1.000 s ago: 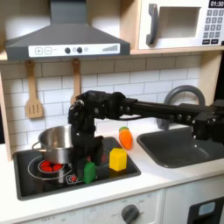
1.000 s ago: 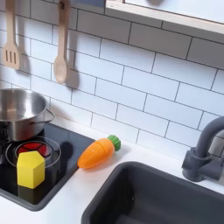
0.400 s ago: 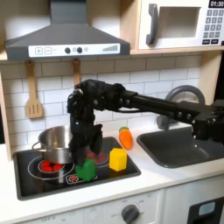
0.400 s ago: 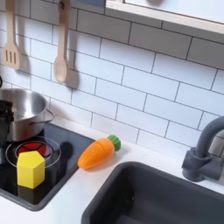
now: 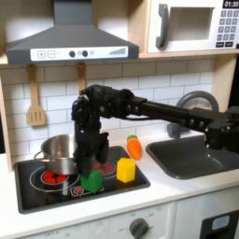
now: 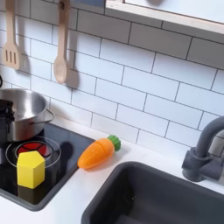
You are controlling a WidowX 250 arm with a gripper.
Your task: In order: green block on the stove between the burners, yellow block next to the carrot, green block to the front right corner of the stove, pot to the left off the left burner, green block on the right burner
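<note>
Hovering over the flat black glossy stove [image 5: 56, 191], your gripper [image 5: 90, 170] is sitting down at the small bright green block [image 5: 92, 180] resting between the red-ringed burners [image 5: 54, 175], so you are needing no further descent, though I cannot tell how its jaws stand.

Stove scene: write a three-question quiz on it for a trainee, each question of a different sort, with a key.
1. True or false: the carrot lies inside the pot.
2. The yellow block sits on: A) the stove glass; B) the sink; C) the counter.
3. Fill in: in the first exterior view, the hand is down at the ____ block.

Key: 1 false, it lies beside the stove; 2 A; 3 green, the green block.
</note>
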